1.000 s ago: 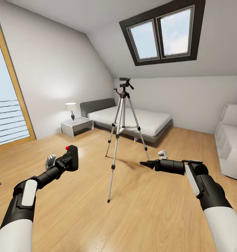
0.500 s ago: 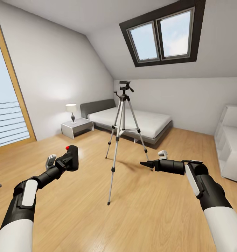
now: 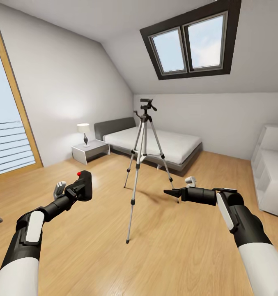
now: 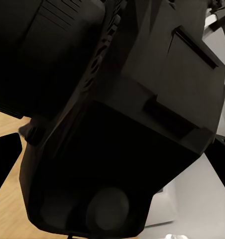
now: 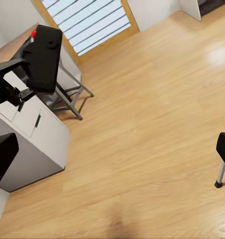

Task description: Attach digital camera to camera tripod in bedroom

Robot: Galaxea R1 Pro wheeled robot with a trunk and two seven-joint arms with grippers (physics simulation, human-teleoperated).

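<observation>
You have the digital camera [image 3: 84, 186] clamped in the left gripper [image 3: 78, 190], held upright above the floor; it is a small, chunky black body with its red round button [image 3: 79, 174] on top. The camera tripod [image 3: 143, 161] stands ahead of that gripper and off to its right, well apart from it. Its three silver legs are spread on the wood floor of the bedroom [image 3: 175, 246], and its black head [image 3: 146, 102] is bare, pan handle angled out.
</observation>
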